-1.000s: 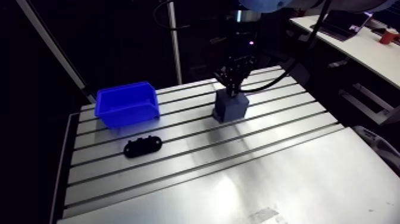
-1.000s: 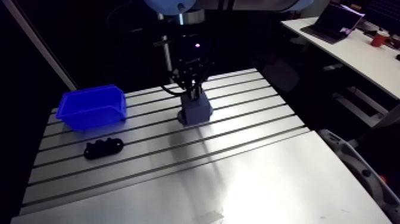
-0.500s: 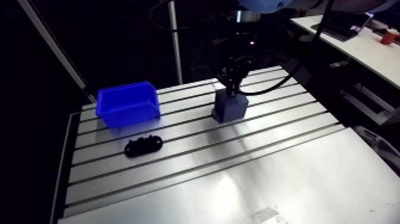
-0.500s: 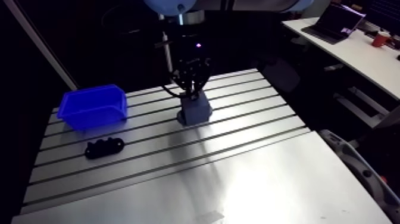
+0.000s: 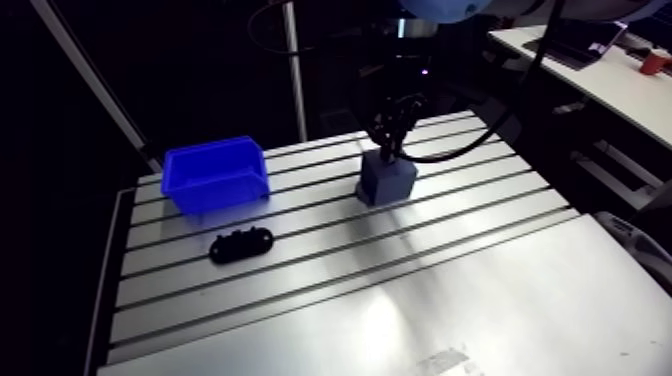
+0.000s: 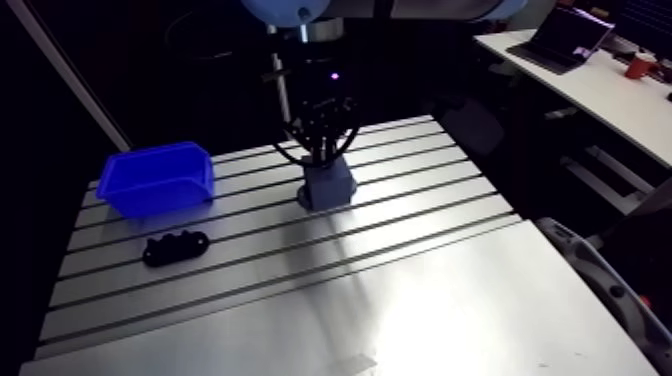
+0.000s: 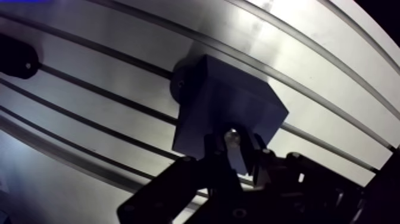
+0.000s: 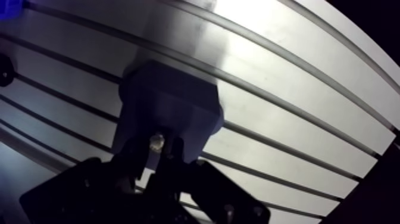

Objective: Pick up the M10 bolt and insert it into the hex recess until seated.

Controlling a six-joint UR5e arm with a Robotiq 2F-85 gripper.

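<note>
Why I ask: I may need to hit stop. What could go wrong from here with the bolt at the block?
1. The gripper holds the bolt over the block near its edge, and no recess shows. If misaligned, the bolt may jam on the top face.
2. Nothing visibly clamps the block to the table, so a sideways push might shift or tip it.

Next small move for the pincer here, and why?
Probably ease straight down a little without releasing. The pincer holds the M10 bolt over the top of the grey-blue block. Where bolt and block meet is hidden, so seating isn't confirmed.
</note>
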